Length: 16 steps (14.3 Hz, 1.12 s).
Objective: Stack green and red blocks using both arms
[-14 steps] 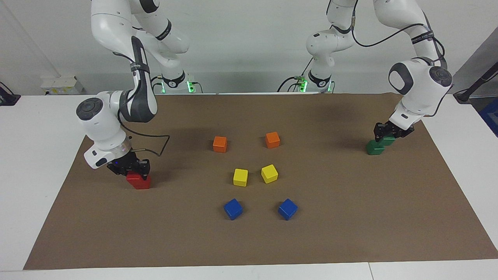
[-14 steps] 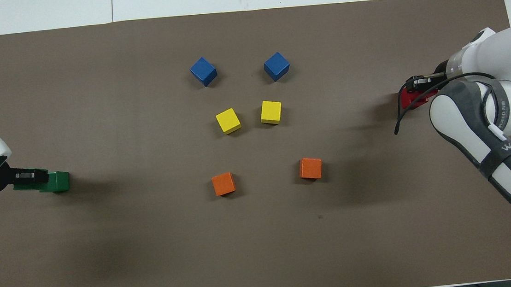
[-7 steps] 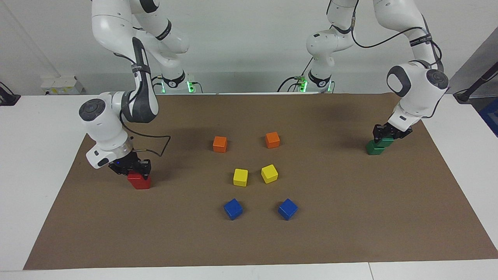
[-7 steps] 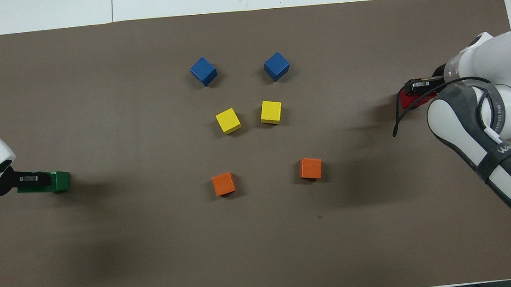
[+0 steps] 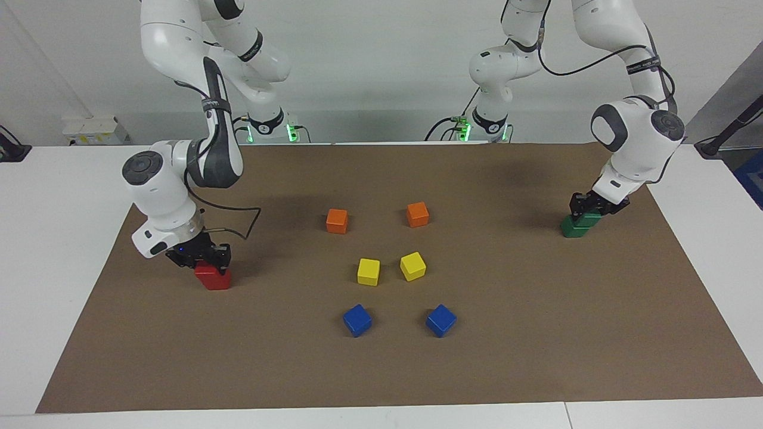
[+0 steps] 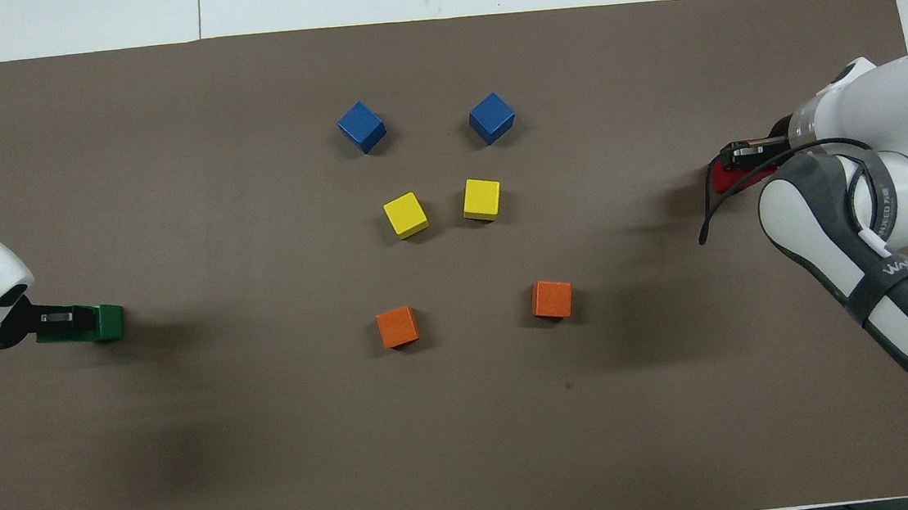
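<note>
Left tool (image 5: 587,205) clamped on upper dark green cube (image 5: 585,216), right tool (image 5: 199,257) on upper bright red cube (image 5: 207,270); each near the brown mat's (image 5: 536,333) end edges.

**White worktop, brown mat, plain pale wall**

A white worktop (image 5: 65,250) fills the scene, with a seam between panels running along its near edge in the facing view. A large brown mat (image 5: 536,333) covers most of it, leaving white margins at both ends. A plain pale wall (image 5: 381,71) rises past the worktop's robot end. By the wall, at the facing view's left, sits a white socket box (image 5: 94,130). A dark slanted panel (image 5: 736,101) stands at that view's right edge. The light is even and soft, casting faint blurred shadows on the mat.
</note>
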Available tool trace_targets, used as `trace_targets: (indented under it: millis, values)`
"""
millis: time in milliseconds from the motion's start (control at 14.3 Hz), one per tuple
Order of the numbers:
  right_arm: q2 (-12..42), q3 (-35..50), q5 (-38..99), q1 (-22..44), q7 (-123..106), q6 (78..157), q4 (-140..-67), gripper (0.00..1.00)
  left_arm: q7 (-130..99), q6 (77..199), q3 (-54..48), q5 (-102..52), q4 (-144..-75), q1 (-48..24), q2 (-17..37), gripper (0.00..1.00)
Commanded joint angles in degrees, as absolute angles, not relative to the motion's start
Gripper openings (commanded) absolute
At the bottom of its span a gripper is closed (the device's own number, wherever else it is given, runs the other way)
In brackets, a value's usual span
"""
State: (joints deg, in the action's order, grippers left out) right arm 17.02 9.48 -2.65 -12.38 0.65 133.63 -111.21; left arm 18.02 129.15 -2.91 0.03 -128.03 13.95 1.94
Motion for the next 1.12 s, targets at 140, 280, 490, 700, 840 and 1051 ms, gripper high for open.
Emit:
trace_targets:
  millis: [140, 280, 490, 700, 840, 1051]
  values:
    - [15.91, 10.02, -3.87, -13.62, 1.58, 135.87, -113.55, 0.00, 17.93, 133.33, -3.52, -0.44, -130.87, 14.77, 1.49, 0.00]
    - [15.82, 10.02, -3.87, -13.71, 1.06, 137.81, -114.69, 0.00, 17.93, 133.33, -3.52, -0.44, -130.87, 14.77, 1.49, 0.00]
    - [15.64, 10.02, -3.87, -13.62, 1.14, 137.90, -114.96, 0.00, 18.37, 133.16, -3.43, -0.44, -130.96, 14.77, 1.49, 0.50]
    - [15.56, 10.02, -3.87, -13.54, 1.23, 137.81, -115.05, 0.00, 18.54, 132.63, -3.43, -0.44, -130.78, 14.77, 1.49, 1.00]
    - [15.56, 10.02, -3.87, -13.54, 1.23, 137.55, -115.05, 0.00, 18.37, 131.67, -3.52, -0.44, -130.34, 14.68, 1.49, 1.00]
    - [15.56, 10.11, -3.87, -13.54, 1.14, 137.29, -115.05, 0.00, 18.19, 128.42, -3.52, -0.44, -128.50, 14.59, 0.62, 1.00]
